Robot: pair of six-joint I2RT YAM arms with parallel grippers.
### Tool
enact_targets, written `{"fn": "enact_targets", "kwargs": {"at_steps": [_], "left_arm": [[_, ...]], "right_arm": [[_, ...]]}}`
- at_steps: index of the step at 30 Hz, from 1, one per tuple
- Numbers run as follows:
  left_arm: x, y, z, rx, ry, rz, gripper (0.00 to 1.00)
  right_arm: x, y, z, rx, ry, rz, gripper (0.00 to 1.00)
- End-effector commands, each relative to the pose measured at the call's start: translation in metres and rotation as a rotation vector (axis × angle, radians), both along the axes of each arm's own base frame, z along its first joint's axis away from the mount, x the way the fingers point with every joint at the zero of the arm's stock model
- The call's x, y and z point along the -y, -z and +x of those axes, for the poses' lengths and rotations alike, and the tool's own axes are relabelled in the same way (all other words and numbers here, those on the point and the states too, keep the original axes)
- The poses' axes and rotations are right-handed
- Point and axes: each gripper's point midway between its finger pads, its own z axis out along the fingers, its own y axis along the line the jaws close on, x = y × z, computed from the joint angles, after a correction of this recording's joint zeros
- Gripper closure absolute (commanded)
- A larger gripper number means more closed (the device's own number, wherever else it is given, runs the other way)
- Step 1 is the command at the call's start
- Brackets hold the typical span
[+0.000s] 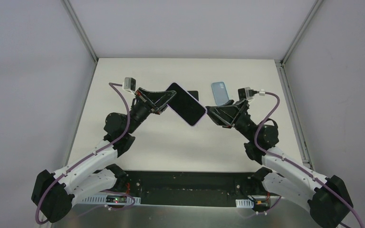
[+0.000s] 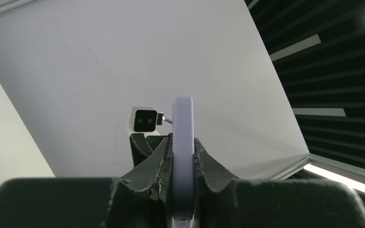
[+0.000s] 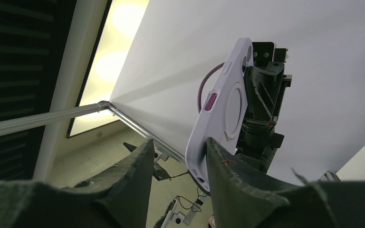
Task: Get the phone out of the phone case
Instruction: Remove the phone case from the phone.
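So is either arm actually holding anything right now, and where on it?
The left gripper clamps the cased phone flat across its faces at one end. The right gripper stands open around the other end, not gripping.

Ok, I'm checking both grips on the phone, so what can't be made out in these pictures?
Top view: whether the right gripper touches the phone; the fingertips at the phone's corner are too small.
Left wrist: the phone's faces; it shows edge-on, and the left gripper covers its base.
Right wrist: the phone's lower end, behind one finger.
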Motion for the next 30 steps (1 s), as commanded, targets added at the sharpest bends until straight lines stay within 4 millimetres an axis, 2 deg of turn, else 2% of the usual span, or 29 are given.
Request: {"fn": "enact_targets", "kwargs": {"at_steps": [1, 5, 9, 12, 20, 25, 30], "left_arm": [[-0.017, -0.045, -0.012, 0.112, -0.047, -0.079, 1.0], [-0.019, -0.049, -0.014, 0.124, -0.048, -0.085, 1.0], [-0.02, -0.049, -0.015, 0.125, -0.049, -0.083, 1.0], [-0.018, -0.049, -0.014, 0.124, -0.045, -0.081, 1.0], [-0.016, -0.054, -0.015, 0.132, -0.031, -0.082, 1.0], [-0.014, -0.052, -0.013, 0.126, -0.027, -0.077, 1.0], [-0.012, -0.05, -0.012, 0.121, -0.022, -0.075, 1.0]], "right_arm": [[0.02, -0.027, -0.03, 0.137, -0.016, 0.061, 0.51], [0.017, -0.01, -0.026, 0.098, 0.018, -0.039, 0.49], [0.015, 0.005, -0.02, 0.063, 0.06, -0.127, 0.56], [0.01, 0.01, -0.019, 0.046, 0.047, -0.172, 0.56], [0.005, 0.024, -0.003, -0.014, 0.082, -0.212, 0.5], [0.006, 0.022, 0.0, -0.017, 0.098, -0.203, 0.5], [0.014, 0.005, -0.007, 0.038, 0.108, -0.134, 0.47]]}}
